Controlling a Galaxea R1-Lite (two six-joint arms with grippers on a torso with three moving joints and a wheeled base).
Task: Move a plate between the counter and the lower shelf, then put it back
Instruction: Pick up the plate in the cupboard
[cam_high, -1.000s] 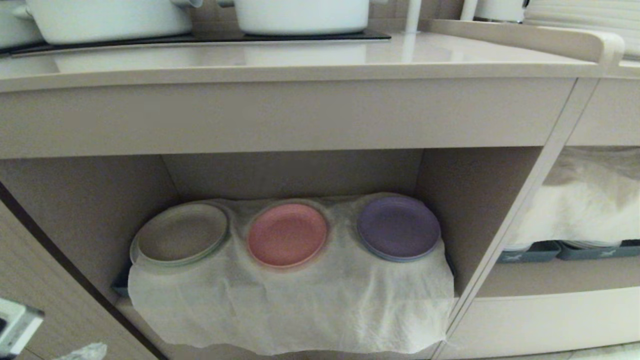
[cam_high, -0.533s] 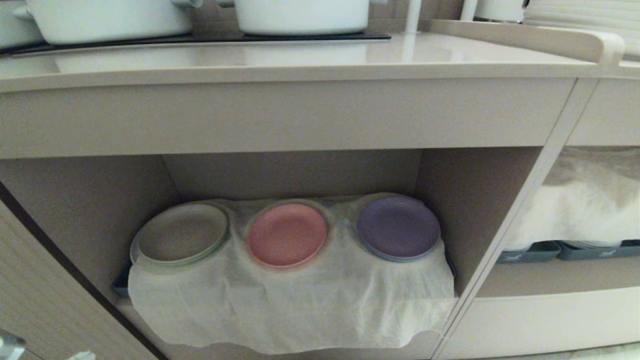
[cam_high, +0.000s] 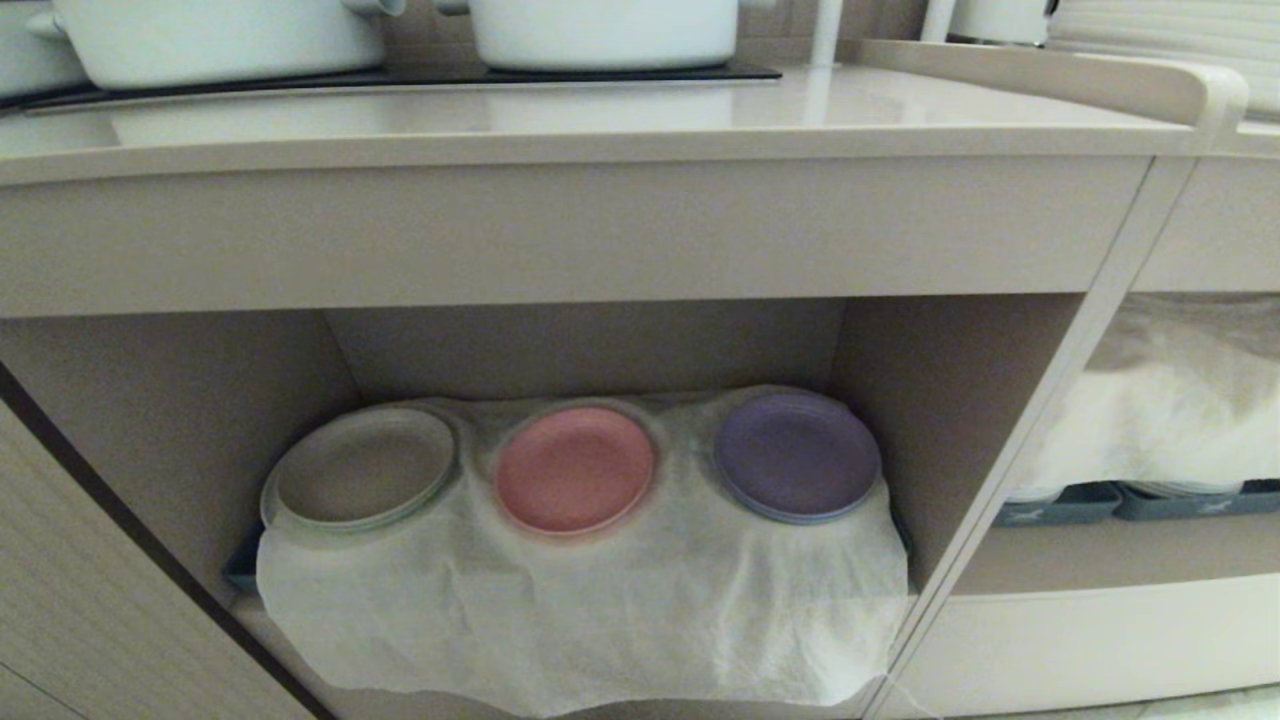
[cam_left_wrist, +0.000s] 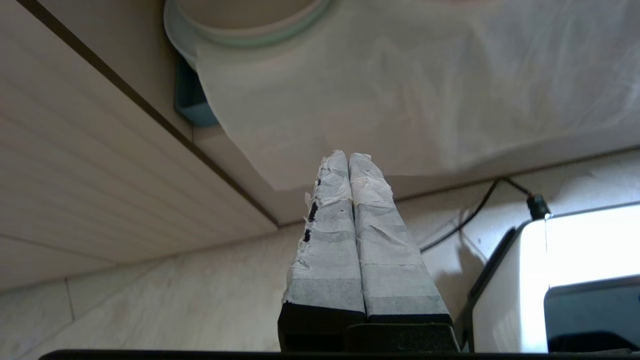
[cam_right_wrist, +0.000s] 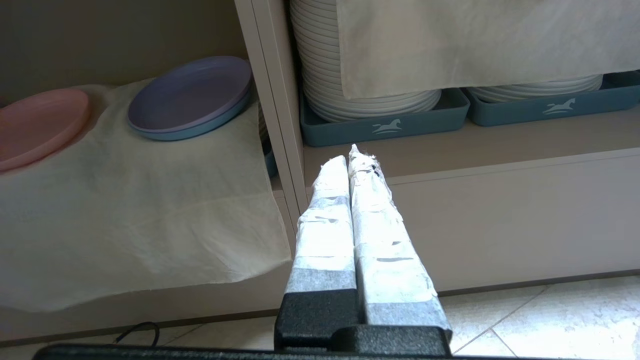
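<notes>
On the lower shelf (cam_high: 190, 420) we list, left to right on the white cloth (cam_high: 600, 610): beige plate (cam_high: 362, 468), pink plate (cam_high: 574, 468), purple plate (cam_high: 797, 455). Left tool (cam_left_wrist: 348, 157) and right tool (cam_right_wrist: 350, 160): fingers pressed together, holding nothing, below the table (cam_high: 600, 120).

Right hand (cam_right_wrist: 350, 155) closed, empty, before grey trays (cam_right_wrist: 385, 125).

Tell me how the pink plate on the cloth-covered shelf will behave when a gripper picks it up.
The pink plate looks like thin moulded plastic, so probably light and stiff, unlikely to break. Its low raised rim offers only a shallow edge, and the smooth surface may slip between the taped fingers. It rests on a loose white cloth, which could bunch or drag if the plate is pushed rather than lifted.
</notes>
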